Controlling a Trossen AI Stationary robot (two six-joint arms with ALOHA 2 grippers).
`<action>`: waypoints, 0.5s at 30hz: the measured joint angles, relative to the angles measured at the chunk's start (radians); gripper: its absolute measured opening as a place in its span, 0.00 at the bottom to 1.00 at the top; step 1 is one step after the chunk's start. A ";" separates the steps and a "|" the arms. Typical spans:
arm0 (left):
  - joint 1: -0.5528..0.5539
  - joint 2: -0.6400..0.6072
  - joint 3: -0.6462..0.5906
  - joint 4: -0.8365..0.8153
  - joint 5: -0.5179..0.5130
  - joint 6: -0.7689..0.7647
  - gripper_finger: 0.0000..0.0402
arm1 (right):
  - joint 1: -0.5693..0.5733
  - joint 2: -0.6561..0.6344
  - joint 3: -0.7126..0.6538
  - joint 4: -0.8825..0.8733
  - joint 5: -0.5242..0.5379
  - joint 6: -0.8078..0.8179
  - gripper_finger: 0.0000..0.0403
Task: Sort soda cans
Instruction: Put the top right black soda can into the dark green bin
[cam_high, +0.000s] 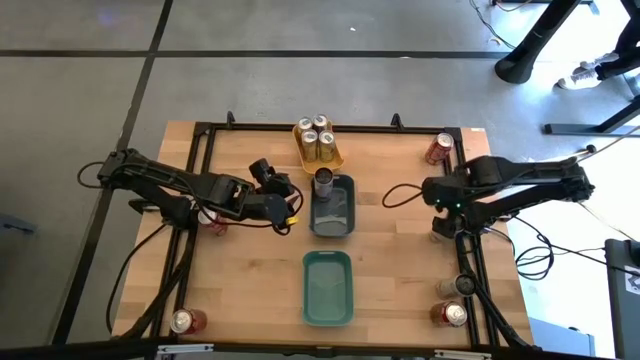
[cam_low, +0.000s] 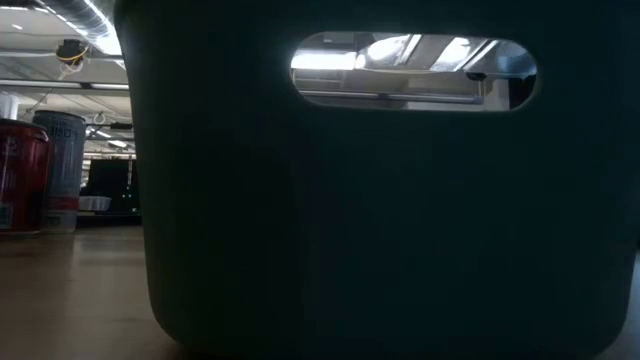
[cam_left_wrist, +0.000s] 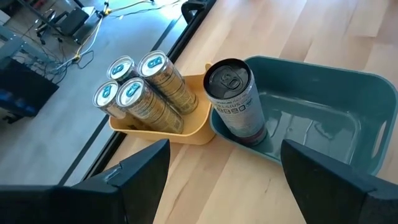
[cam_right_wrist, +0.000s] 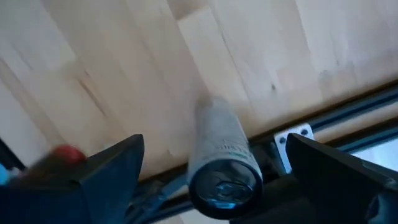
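While the left gripper (cam_high: 283, 207) waits open and empty mid-frame beside the binned grey can (cam_left_wrist: 237, 99), the right gripper (cam_right_wrist: 211, 171), wide open, hovers over another grey can (cam_right_wrist: 222, 158); next it must close.

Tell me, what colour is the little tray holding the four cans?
Yellow tray; the four cans in it are gold with silver tops. The left wrist view shows it best.

Glossy metal cans (cam_left_wrist: 144, 87) — smooth plastic tray (cam_left_wrist: 323, 81) — wood table (cam_high: 250, 290).
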 joint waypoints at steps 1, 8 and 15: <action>0.000 0.000 0.000 0.001 0.000 0.000 0.73 | 0.000 -0.004 -0.018 -0.003 0.000 -0.006 0.97; 0.000 0.000 0.000 0.005 0.000 -0.010 0.73 | 0.000 -0.015 -0.133 -0.001 -0.031 -0.074 0.97; 0.000 0.000 0.000 0.006 0.000 -0.010 0.73 | 0.000 -0.015 -0.201 -0.001 -0.062 -0.079 0.97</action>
